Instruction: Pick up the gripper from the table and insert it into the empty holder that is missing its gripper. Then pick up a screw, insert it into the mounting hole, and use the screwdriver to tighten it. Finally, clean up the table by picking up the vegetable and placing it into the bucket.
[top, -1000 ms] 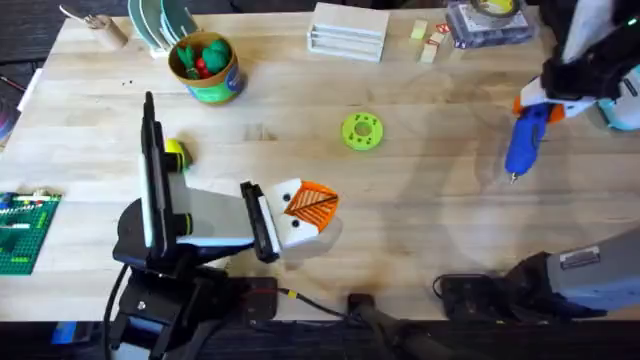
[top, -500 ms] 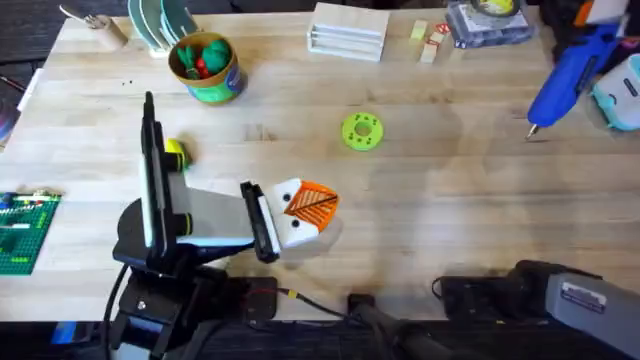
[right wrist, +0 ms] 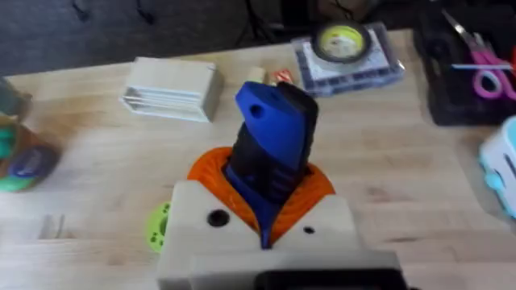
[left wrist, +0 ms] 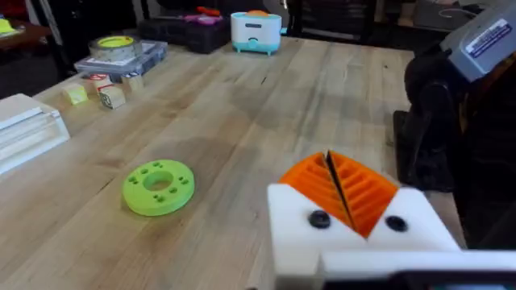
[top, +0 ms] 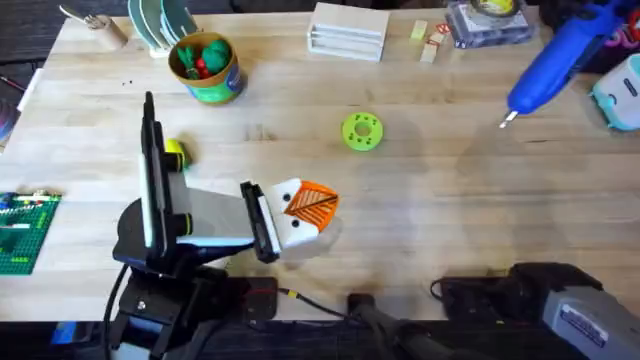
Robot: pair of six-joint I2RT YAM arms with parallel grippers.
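Bright blue screwdriver (top: 548, 62), lime-green disc (top: 361, 131), yellow-rimmed green bucket (top: 206, 68), yellow vegetable (top: 175, 151), pale wood table (top: 420, 200)

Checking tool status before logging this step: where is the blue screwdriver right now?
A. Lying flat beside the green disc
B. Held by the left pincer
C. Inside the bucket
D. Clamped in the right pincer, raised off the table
D: the right pincer clamps the blue screwdriver, which hangs tilted above the table.

Open worktop (top: 440, 210) spreads across the middle and right, broken by one lime-green disc (top: 361, 131). The left arm (top: 190, 225) lies across the lower left, the vegetable (top: 175, 151) just beside it (partly hidden). The bucket (top: 205, 68) stands near the far-left clutter.
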